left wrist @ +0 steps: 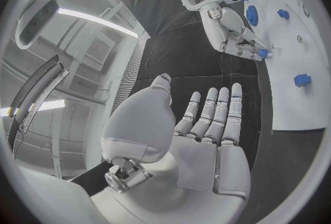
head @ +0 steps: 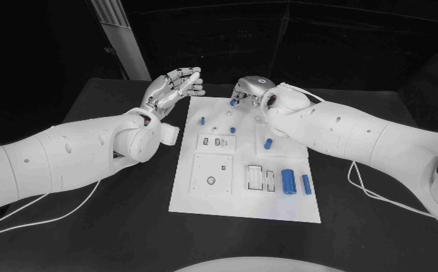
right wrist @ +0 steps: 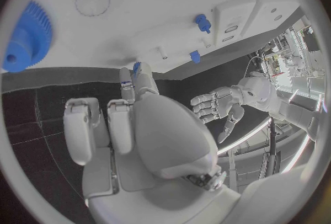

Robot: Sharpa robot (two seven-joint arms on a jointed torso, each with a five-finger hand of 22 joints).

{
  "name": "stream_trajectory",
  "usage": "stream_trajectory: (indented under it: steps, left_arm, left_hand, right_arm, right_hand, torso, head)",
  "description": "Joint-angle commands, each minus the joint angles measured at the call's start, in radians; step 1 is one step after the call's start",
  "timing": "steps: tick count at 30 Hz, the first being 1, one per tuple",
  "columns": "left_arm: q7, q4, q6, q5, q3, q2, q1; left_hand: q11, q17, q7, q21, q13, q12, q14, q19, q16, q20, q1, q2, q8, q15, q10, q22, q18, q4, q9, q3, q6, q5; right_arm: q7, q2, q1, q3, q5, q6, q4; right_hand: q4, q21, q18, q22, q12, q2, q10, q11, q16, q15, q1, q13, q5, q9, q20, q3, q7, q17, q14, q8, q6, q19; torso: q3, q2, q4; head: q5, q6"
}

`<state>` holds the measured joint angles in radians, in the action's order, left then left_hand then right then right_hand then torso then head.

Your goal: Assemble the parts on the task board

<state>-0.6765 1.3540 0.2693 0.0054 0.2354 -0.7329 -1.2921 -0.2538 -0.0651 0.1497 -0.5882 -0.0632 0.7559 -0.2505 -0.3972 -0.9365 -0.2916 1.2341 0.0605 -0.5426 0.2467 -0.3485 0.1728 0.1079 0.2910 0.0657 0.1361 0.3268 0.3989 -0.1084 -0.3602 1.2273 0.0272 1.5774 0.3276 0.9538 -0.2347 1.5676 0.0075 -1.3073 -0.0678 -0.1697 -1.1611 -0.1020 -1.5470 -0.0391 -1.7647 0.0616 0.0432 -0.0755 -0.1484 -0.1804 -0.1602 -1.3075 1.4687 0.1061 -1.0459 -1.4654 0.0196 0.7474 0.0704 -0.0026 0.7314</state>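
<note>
Here, right robot hand [head: 250, 92] pinching small blue part [head: 235, 102], left robot hand [head: 175, 88] spread

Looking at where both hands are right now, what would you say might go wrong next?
The right hand pinches a small blue part at the far edge of the task board; a fingertip hold like that may slip. Its forearm hangs over the blue gear and could knock it. The left hand hovers open beside the board, unable to steady it.

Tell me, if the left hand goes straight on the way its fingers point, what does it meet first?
Probably the right hand: the left hand points past the task board's far corner towards it. Depth is unclear.
</note>
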Motion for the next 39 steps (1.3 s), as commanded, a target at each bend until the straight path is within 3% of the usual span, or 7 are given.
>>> stream_trajectory:
  steps: [1, 7, 12, 21, 29, 34, 39]
  left_arm:
    - [-0.196, 0.000, -0.006, -0.005, -0.001, 0.001, -0.002]
    - [-0.196, 0.001, -0.006, -0.005, -0.001, 0.001, -0.002]
    - [-0.195, 0.000, -0.006, -0.005, -0.001, 0.001, -0.002]
    - [-0.194, -0.003, -0.008, -0.005, -0.001, 0.004, -0.002]
    - [-0.193, -0.019, -0.009, -0.005, -0.001, 0.009, -0.002]
    - [-0.192, -0.030, -0.011, -0.005, -0.001, 0.015, -0.001]
    - [-0.193, -0.041, -0.011, -0.005, -0.001, 0.020, -0.001]
  left_hand:
    - [-0.002, 0.000, 0.144, 0.004, 0.000, -0.006, 0.008, 0.007, 0.006, 0.003, 0.003, 0.009, 0.007, -0.001, 0.008, -0.002, -0.001, 0.001, -0.002, -0.001, -0.006, 0.003]
    - [-0.002, 0.000, 0.144, 0.004, 0.000, -0.006, 0.008, 0.007, 0.006, 0.003, 0.003, 0.009, 0.007, -0.001, 0.008, -0.002, -0.001, 0.001, -0.002, -0.001, -0.006, 0.003]
    - [-0.002, 0.000, 0.144, 0.004, 0.000, -0.006, 0.008, 0.007, 0.006, 0.003, 0.003, 0.009, 0.007, -0.001, 0.008, -0.002, -0.001, 0.001, -0.002, -0.001, -0.006, 0.003]
    - [-0.002, 0.000, 0.144, 0.004, 0.000, -0.006, 0.009, 0.008, 0.006, 0.003, 0.005, 0.010, 0.007, -0.001, 0.009, -0.002, -0.002, 0.001, -0.002, 0.000, -0.007, 0.004]
    - [-0.002, 0.000, 0.144, 0.004, 0.000, -0.006, 0.009, 0.008, 0.006, 0.003, 0.005, 0.010, 0.007, -0.001, 0.009, -0.002, -0.002, 0.001, -0.002, 0.000, -0.007, 0.004]
    - [-0.002, 0.000, 0.144, 0.004, 0.000, -0.006, 0.009, 0.008, 0.006, 0.003, 0.005, 0.010, 0.008, -0.001, 0.009, -0.001, -0.002, 0.001, -0.002, 0.000, -0.007, 0.004]
    - [-0.002, 0.000, 0.144, 0.004, 0.000, -0.006, 0.009, 0.008, 0.006, 0.003, 0.005, 0.010, 0.008, -0.001, 0.009, -0.001, -0.002, 0.001, -0.002, 0.000, -0.007, 0.004]
  right_arm:
    - [-0.005, 0.005, -0.001, 0.002, 0.002, -0.020, -0.005]
    - [-0.013, 0.007, -0.001, 0.002, 0.002, -0.020, -0.004]
    - [-0.016, 0.004, -0.001, 0.002, 0.002, -0.010, 0.001]
    - [-0.007, -0.020, -0.001, 0.002, 0.000, 0.063, 0.034]
    - [0.039, -0.142, 0.005, 0.001, -0.117, 0.184, 0.188]
    - [0.083, -0.234, 0.017, 0.001, -0.216, 0.198, 0.281]
    - [0.108, -0.305, 0.021, 0.002, -0.234, 0.183, 0.328]
  right_hand:
    - [-0.012, 0.003, -0.008, -0.264, 0.009, 0.014, 0.017, -0.009, -0.001, -0.001, 0.005, -0.002, 0.004, 0.005, 0.002, -0.005, -0.008, -0.071, 0.069, -0.013, 0.019, -0.105]
    - [-0.027, 0.003, -0.008, -0.264, 0.009, 0.043, 0.086, -0.027, 0.000, -0.016, 0.026, -0.002, 0.004, 0.014, -0.009, -0.026, -0.020, -0.063, 0.068, -0.048, 0.088, -0.105]
    - [-0.034, 0.003, -0.008, -0.264, 0.006, 0.068, 0.146, -0.042, 0.002, -0.029, 0.063, 0.001, 0.004, 0.012, -0.022, -0.043, -0.037, -0.046, 0.064, -0.045, 0.171, -0.105]
    - [-0.044, 0.003, -0.008, -0.264, 0.001, 0.088, 0.182, -0.056, 0.007, -0.041, 0.127, 0.003, 0.004, 0.007, -0.036, -0.055, -0.058, -0.015, 0.057, -0.039, 0.182, -0.105]
    - [-0.043, -0.002, -0.003, -0.248, -0.001, 0.096, 0.212, -0.057, 0.013, -0.039, 0.155, 0.004, 0.004, 0.007, -0.039, -0.045, -0.058, 0.029, 0.046, -0.040, 0.192, -0.094]
    - [-0.046, -0.018, 0.007, -0.206, -0.008, 0.112, 0.221, -0.054, 0.026, -0.035, 0.184, 0.005, 0.004, 0.005, -0.036, -0.036, -0.055, 0.102, 0.030, -0.037, 0.187, -0.065]
    - [-0.051, -0.023, 0.010, -0.194, -0.016, 0.131, 0.235, -0.052, 0.033, -0.032, 0.224, 0.006, 0.004, 0.005, -0.032, -0.005, -0.054, 0.128, 0.026, -0.038, 0.191, -0.057]
  torso:
    - [0.0003, 0.000, 0.0006]
    - [0.0000, 0.000, -0.0001]
    - [0.0003, 0.000, -0.0005]
    - [-0.0010, -0.001, -0.0013]
    - [0.0004, -0.004, -0.0033]
    - [0.0003, -0.007, -0.0078]
    - [-0.0001, -0.008, -0.0083]
  head:
    - [0.000, -0.001]
    - [0.001, -0.001]
    - [0.001, 0.000]
    - [0.002, -0.001]
    - [-0.001, -0.003]
    - [-0.008, -0.004]
    - [-0.019, -0.007]
